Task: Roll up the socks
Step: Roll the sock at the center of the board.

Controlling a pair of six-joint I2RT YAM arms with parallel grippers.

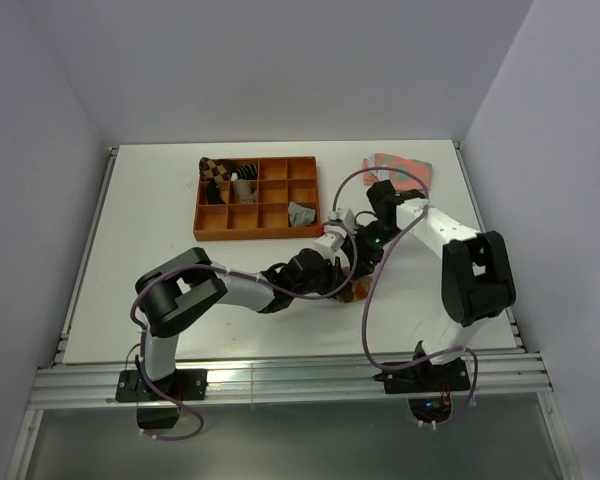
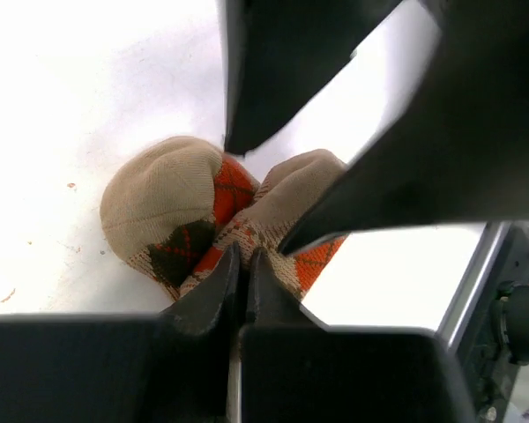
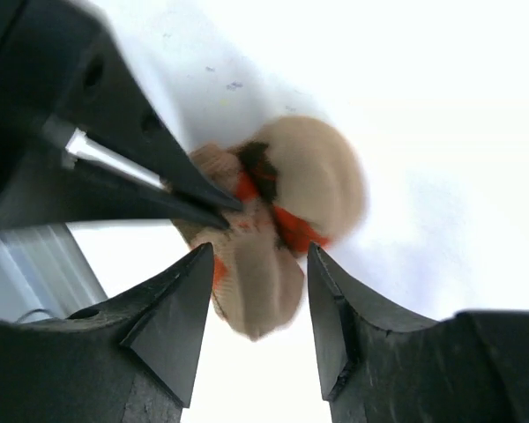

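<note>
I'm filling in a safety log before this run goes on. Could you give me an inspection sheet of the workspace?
Surface: white table, no spills seen.
Job's things: tan argyle sock bunched on the table between both hands.
Clutter: orange divided tray at the back, holding a dark argyle bundle and grey fabric; pink-and-green socks back right.
Hands: left hand shut, tips at the sock's edge, pinch on fabric unclear; right hand open, straddling the sock.
Cables: purple cables loop loosely beside both arms.
Surroundings: plain grey walls on three sides; metal rail along the near edge.
</note>
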